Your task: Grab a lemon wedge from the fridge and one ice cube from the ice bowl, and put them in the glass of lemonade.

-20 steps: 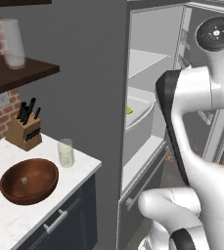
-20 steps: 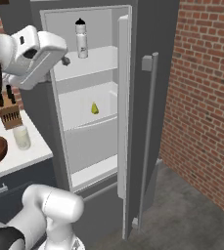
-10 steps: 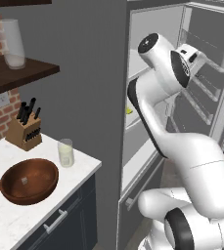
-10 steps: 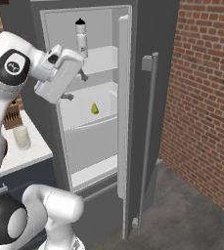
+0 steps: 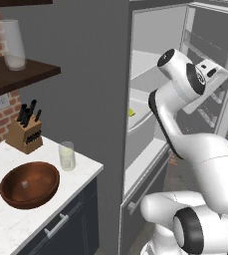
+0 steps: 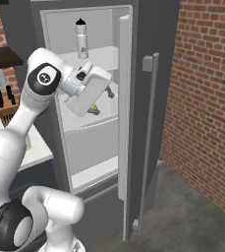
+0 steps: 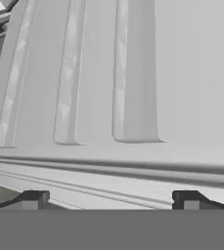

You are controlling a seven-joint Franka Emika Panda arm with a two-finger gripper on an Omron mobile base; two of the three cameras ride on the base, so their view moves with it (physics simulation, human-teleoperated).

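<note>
The fridge [image 6: 138, 74] stands open, its white shelves showing. The hand is in front of it, at the inner side of its open door, and the fingers [image 7: 108, 199] are spread wide with nothing between them; in the hand view their two dark tips sit well apart against a ribbed white fridge door. The lemon wedge [image 6: 95, 108] lies on a middle shelf, partly hidden by the hand. In the left base view a yellow speck, probably the same wedge [image 5: 131, 112], peeks past the fridge's edge. On the bench [image 5: 6, 229] the ice bowl [image 5: 30, 184] sits near the glass [image 5: 67, 156], with a knife block [image 5: 25, 133] behind them.
</note>
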